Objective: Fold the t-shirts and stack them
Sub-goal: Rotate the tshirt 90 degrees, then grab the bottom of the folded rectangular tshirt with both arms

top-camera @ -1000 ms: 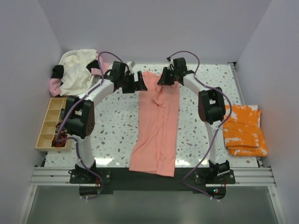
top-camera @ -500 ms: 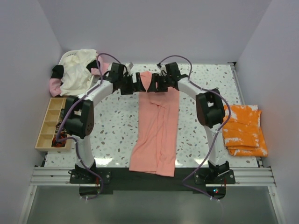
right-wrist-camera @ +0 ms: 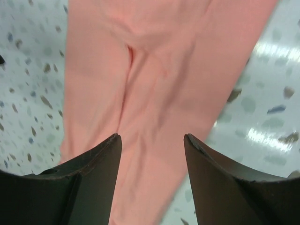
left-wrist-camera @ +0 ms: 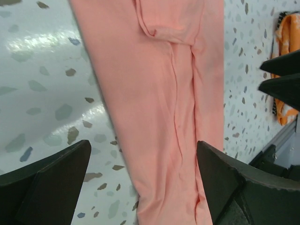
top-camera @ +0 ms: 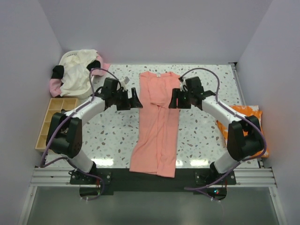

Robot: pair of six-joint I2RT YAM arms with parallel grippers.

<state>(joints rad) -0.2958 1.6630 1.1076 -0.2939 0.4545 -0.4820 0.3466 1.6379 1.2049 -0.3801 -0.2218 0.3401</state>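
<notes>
Nearest to you, the hem of the salmon-pink shirt [top-camera: 157, 136] lies at the near edge of the speckled table [top-camera: 112, 136], just ahead of the arm bases. The shirt is already narrowed into a long strip, and its long axis runs straight from near to far down the middle of the table. On the right edge, partly behind the right arm, sits the folded orange shirt [top-camera: 251, 111]; on the left edge sits a wooden tray [top-camera: 54, 119]. About two thirds of the way up the strip, your two grippers flank it, facing each other across the cloth. The left gripper [top-camera: 134, 98] hovers just beside the left edge, the right gripper [top-camera: 173, 99] at the right edge. The left has its fingers spread wide, the right only about half open, and both hold nothing. Each wrist view shows dark fingers [left-wrist-camera: 51, 176] and [right-wrist-camera: 79, 183] apart with pink cloth below, not touching. The collar end with its small white label lies just beyond both grippers, equally close to each, so a lengthwise fold likely means each arm reaching a little farther for its own corner. A heap of cream and pink shirts [top-camera: 77, 70] fills the far left corner.
</notes>
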